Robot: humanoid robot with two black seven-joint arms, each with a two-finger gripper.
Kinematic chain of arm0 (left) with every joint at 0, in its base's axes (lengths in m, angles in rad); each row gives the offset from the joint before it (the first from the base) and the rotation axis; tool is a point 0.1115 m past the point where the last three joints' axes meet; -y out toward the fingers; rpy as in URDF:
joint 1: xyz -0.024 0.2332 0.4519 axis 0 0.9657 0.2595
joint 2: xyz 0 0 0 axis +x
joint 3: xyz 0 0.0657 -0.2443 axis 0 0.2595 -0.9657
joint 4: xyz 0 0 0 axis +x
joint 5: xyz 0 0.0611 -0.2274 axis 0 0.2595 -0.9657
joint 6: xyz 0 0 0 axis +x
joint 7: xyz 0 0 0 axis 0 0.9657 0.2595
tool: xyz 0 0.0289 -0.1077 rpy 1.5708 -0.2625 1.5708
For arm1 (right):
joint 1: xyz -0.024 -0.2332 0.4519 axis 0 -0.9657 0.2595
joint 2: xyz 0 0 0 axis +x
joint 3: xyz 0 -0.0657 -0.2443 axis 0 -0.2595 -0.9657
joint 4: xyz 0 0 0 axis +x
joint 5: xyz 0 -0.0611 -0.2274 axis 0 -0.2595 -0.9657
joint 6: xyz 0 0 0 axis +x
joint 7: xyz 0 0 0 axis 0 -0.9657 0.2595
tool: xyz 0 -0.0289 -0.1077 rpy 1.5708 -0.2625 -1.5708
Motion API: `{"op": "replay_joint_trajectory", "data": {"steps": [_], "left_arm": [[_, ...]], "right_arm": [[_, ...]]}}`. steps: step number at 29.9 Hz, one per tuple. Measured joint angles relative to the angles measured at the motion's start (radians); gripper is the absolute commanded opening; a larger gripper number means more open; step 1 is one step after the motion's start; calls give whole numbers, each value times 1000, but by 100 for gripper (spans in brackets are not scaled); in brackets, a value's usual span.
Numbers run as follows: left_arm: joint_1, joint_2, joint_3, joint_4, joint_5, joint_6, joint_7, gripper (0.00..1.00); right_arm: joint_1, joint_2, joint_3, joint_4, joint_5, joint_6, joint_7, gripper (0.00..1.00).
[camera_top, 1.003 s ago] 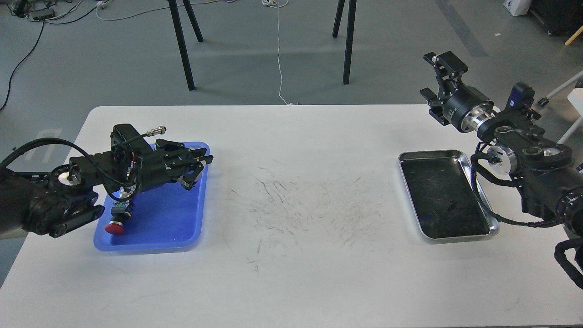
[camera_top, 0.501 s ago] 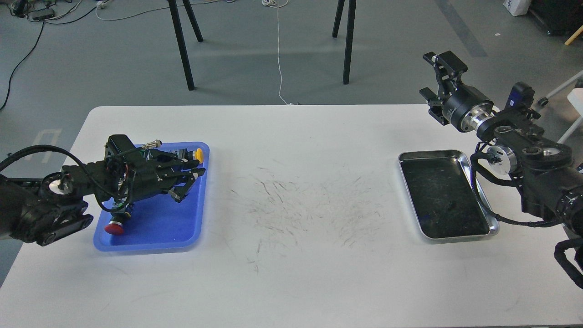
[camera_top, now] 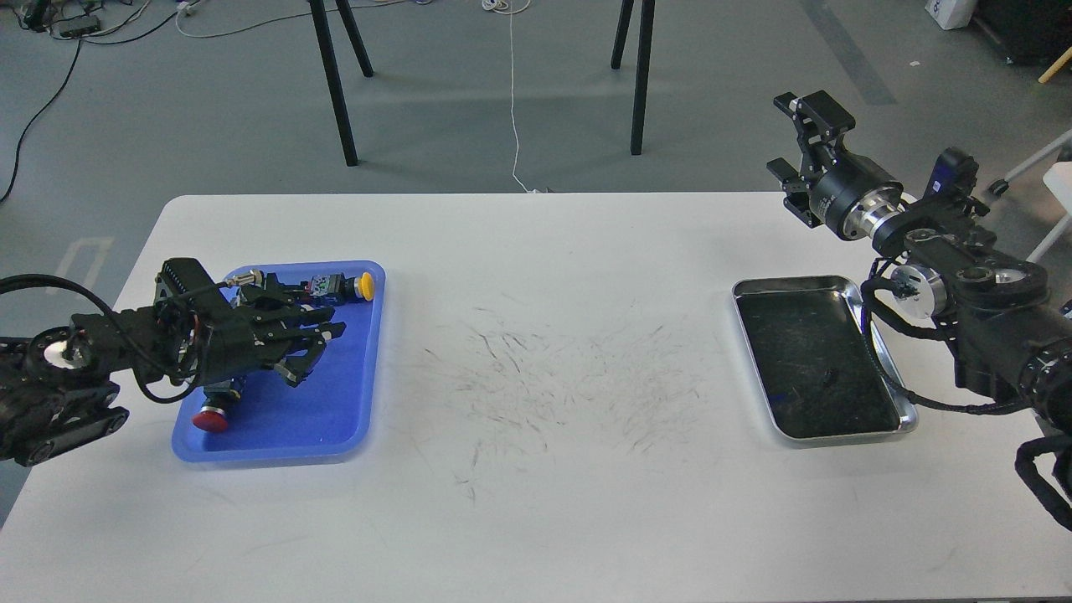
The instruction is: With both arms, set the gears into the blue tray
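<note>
The blue tray (camera_top: pixel 335 419) lies on the left of the white table. My left gripper (camera_top: pixel 314 352) hovers low over its middle, nearly closed, with nothing between the fingers. No gear shows in the blue tray; the arm covers part of its floor. A small dark speck (camera_top: pixel 829 377) lies in the silver tray (camera_top: pixel 796 285), too small to tell if it is a gear. My right gripper (camera_top: pixel 787 138) is raised beyond the table's far right corner, open and empty, well away from both trays.
A red-capped push button (camera_top: pixel 211 419) sits at the blue tray's near left, partly under my left arm. A yellow-capped part (camera_top: pixel 362 286) lies along its far rim. Black stand legs (camera_top: pixel 335 84) rise from the floor behind the table.
My left arm has drawn back to the left over the blue tray, uncovering the yellow-capped part. The right arm has barely shifted.
</note>
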Motion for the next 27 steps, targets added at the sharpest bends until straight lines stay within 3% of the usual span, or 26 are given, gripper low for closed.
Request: {"op": "replay_joint_trajectory", "data": {"steps": [17, 27], "left_arm": [[-2, -1, 0, 7, 26, 0, 0, 18], [2, -31, 2, 89, 39, 0, 0, 18]], "right_arm": [[6, 0, 1, -1, 1, -1, 0, 98], [12, 0, 2, -2, 1, -2, 0, 98]]}}
